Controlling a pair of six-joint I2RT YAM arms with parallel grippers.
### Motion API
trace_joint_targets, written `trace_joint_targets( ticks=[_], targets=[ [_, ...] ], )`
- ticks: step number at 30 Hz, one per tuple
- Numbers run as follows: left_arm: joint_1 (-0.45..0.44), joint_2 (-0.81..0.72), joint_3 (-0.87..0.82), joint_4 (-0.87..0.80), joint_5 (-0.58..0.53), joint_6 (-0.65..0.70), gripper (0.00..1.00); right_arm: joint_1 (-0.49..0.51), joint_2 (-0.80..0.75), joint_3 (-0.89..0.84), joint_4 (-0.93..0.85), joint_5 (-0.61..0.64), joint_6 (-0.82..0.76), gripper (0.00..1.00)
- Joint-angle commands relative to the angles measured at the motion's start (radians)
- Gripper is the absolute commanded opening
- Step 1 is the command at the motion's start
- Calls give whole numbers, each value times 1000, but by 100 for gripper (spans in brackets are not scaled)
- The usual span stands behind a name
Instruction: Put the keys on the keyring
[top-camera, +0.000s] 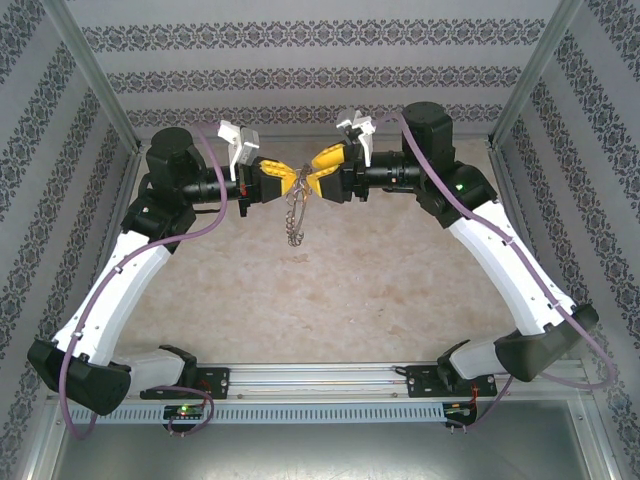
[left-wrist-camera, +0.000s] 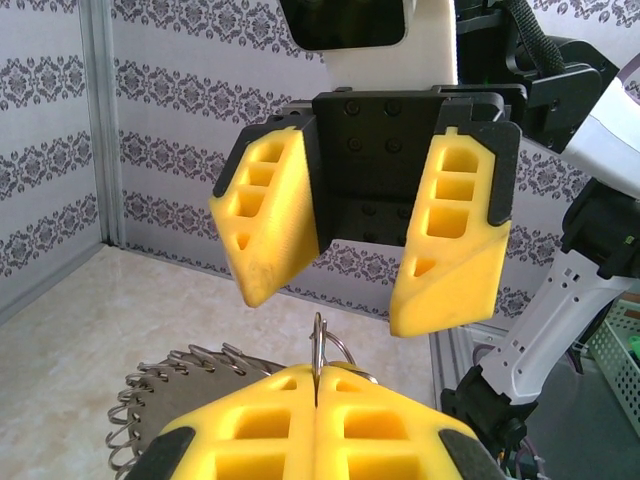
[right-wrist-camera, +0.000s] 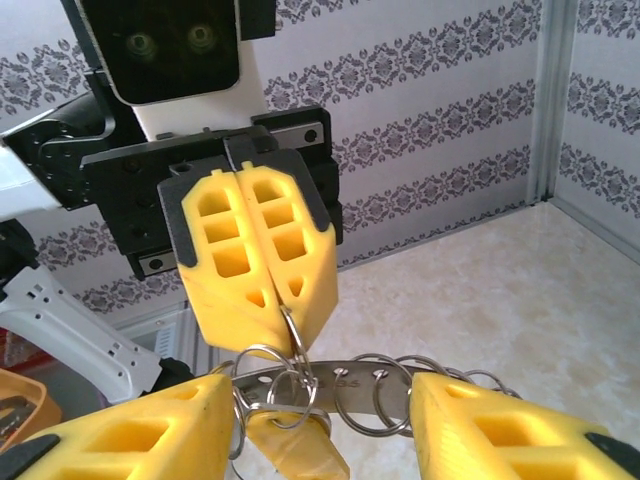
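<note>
Both arms meet in mid-air over the back of the table. My left gripper (top-camera: 283, 183) (left-wrist-camera: 318, 378) is shut on a small wire loop of the keyring (top-camera: 294, 218), a grey metal band strung with several small rings (right-wrist-camera: 375, 385) (left-wrist-camera: 165, 395). The keyring dangles below the left fingers (right-wrist-camera: 300, 250). A key with a yellow-orange head (right-wrist-camera: 295, 450) hangs from those loops. My right gripper (top-camera: 318, 170) (right-wrist-camera: 320, 392) (left-wrist-camera: 338, 310) faces the left one and stands open. Its fingers (right-wrist-camera: 130, 440) sit on either side of the band and key, apart from them.
The beige tabletop (top-camera: 330, 290) lies well below both grippers. Patterned walls with metal posts (top-camera: 95, 75) enclose three sides. The arms' mounting rail (top-camera: 320, 378) runs along the near edge. A green mesh basket (left-wrist-camera: 620, 340) stands outside on the right.
</note>
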Motion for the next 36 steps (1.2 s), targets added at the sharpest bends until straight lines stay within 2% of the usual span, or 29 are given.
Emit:
trace_joint_targets(
  ticks=[1, 13, 21, 23, 28, 36],
  targets=[
    [-9, 1, 32, 82, 33, -26, 0, -10, 18, 32, 38, -57, 10, 47],
    [-8, 9, 37, 86, 57, -29, 0, 6, 54, 56, 33, -39, -9, 42],
    [-3, 14, 42, 77, 56, -20, 0, 9, 66, 74, 15, -83, -25, 19],
    [-2, 17, 42, 79, 58, -20, 0, 10, 69, 79, 19, -100, -21, 20],
    [0, 21, 40, 91, 62, -27, 0, 13, 72, 82, 5, -110, -18, 29],
    [5, 13, 29, 130, 67, -61, 0, 13, 72, 71, -10, -106, -28, 27]
  ],
)
